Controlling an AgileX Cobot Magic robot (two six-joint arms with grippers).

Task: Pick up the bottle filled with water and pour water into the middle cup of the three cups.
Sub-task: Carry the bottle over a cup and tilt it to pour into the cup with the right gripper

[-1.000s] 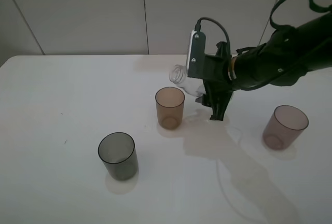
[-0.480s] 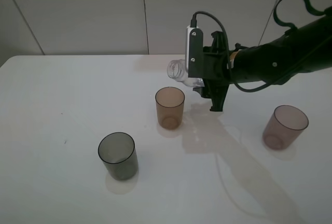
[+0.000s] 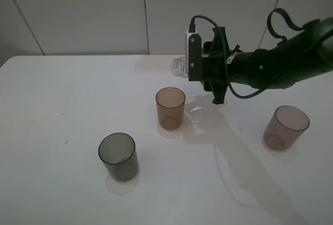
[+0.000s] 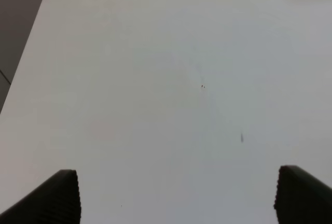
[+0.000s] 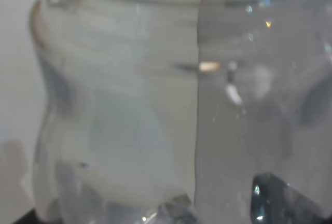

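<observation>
Small clear colourless plastic bottle (image 3: 179, 67): hangs aloft on its side, nearly level, open capless mouth turned left. Shows only the mouth, neck and a bit of rounded shoulder from the high camera. Fills the right wrist view close up, with ridged threads and droplets on the clear wall; water level not discernible. Sits just beyond and slightly right of the translucent amber-brown plastic tumbler (image 3: 170, 108).

Stands upright, that tumbler, in the middle of three well-spaced cups. Dark smoky grey tumbler (image 3: 118, 155): upright, nearer and to the left. Mauve-pink tumbler (image 3: 285, 127): upright, far to the right.
</observation>
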